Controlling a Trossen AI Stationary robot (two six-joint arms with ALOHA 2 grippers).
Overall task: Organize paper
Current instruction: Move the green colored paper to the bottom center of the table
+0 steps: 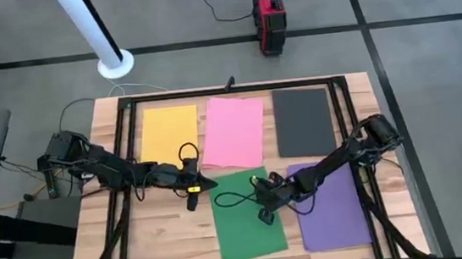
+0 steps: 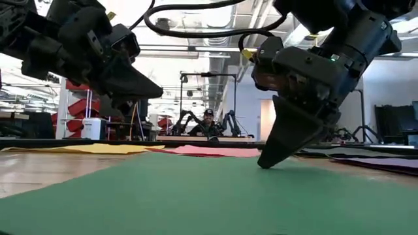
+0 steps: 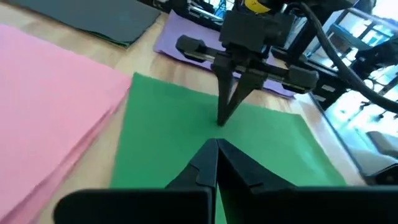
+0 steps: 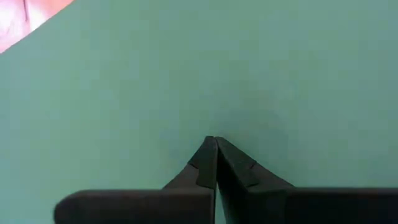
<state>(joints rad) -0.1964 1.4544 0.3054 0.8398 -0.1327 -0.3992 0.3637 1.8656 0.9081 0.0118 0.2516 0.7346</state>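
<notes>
Yellow sheet [image 1: 168, 134], pink sheet [image 1: 234, 131], dark grey sheet [image 1: 303, 121], green sheet [image 1: 248, 223] and purple sheet [image 1: 334, 209] on a pale wooden table [image 1: 170, 246]; black grippers.

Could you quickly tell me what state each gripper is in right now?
Left gripper: shut, empty, above the green sheet's edge.
Right gripper: shut, empty, tips pressing on the green sheet.
</notes>
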